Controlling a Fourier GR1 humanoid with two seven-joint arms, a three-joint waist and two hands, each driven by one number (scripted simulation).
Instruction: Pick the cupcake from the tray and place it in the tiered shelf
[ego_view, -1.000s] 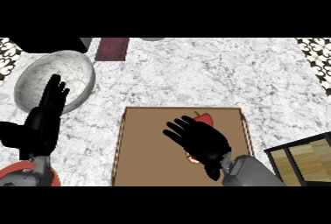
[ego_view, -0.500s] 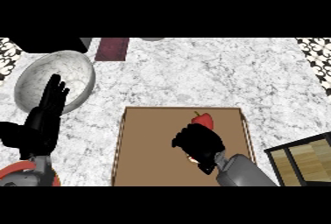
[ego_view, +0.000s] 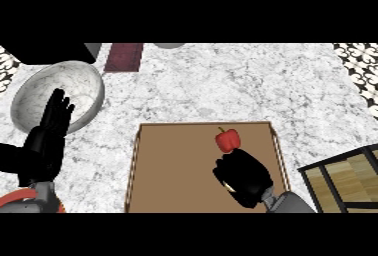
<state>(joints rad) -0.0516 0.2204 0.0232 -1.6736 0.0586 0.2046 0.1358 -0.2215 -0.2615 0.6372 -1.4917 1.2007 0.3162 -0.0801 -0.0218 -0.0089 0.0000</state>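
A brown tray (ego_view: 170, 170) lies on the marble counter. My right hand (ego_view: 242, 177) is over the tray's right half with its fingers curled in, and it hides the cupcake except for a small pale sliver at its lower left. Just beyond the fingers stands a red bell pepper (ego_view: 227, 141) on the tray. The tiered shelf (ego_view: 347, 175), dark-framed with wooden boards, shows at the right edge, right of the hand. My left hand (ego_view: 48, 140) rests open at the left, fingers up.
A large white marbled bowl (ego_view: 66, 87) sits at the back left, behind the left hand. A dark red mat (ego_view: 124, 56) and a black object (ego_view: 44, 52) lie along the far edge. Bare marble stretches beyond the tray.
My right hand has gone from spread flat to curled, drawing back slightly toward me and uncovering the red pepper. The left hand has stayed in place.
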